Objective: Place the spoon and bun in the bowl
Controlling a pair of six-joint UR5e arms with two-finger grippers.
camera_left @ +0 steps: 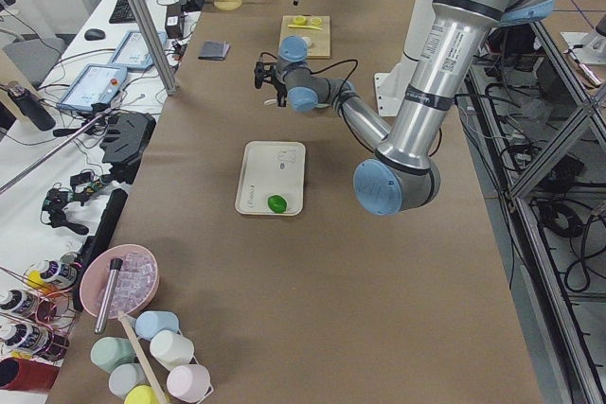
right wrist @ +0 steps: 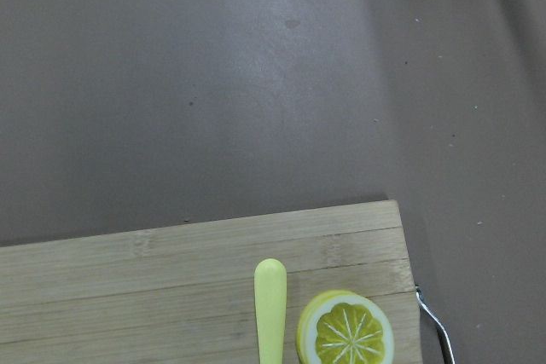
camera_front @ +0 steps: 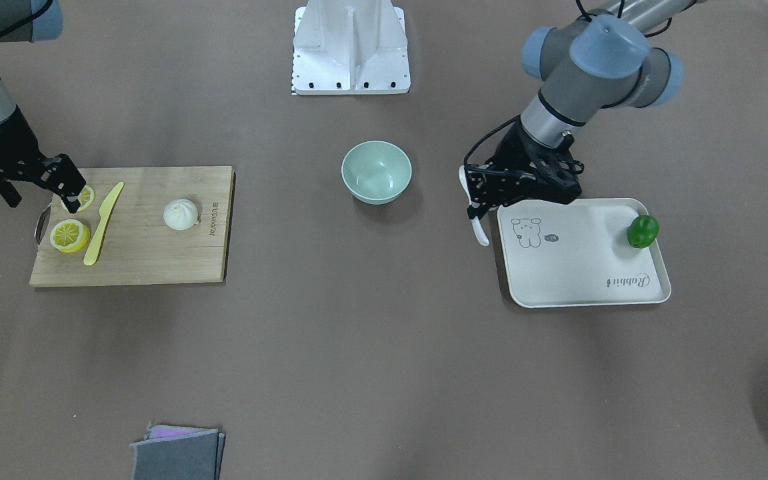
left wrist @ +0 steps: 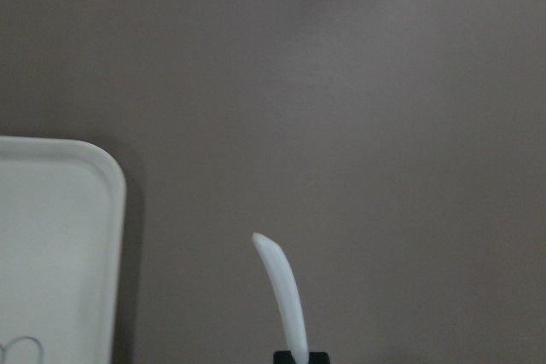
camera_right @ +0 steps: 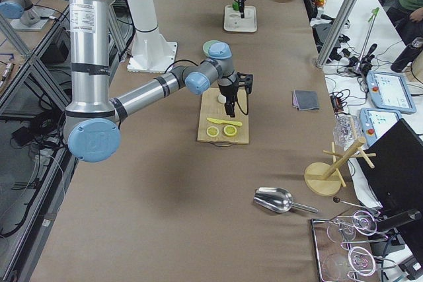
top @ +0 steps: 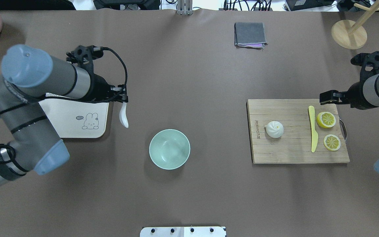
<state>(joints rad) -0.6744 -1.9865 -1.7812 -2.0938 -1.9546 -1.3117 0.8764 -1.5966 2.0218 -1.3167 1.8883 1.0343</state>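
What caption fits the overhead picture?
Left gripper holds the spoon near the empty bowl; the bun sits on the board.

Bends the left arm back at the elbow, forearm level, wrist turned inward. Holds the left hand (top: 123,98) low over the surface (top: 192,197), pinched on the spoon (top: 123,118). Reaches the right arm in level from the side, right hand (top: 323,98) low and pointing inward; fingers wide open.

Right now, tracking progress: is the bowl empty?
Empty: the bowl is bare inside; bun on the board, spoon in the left gripper.
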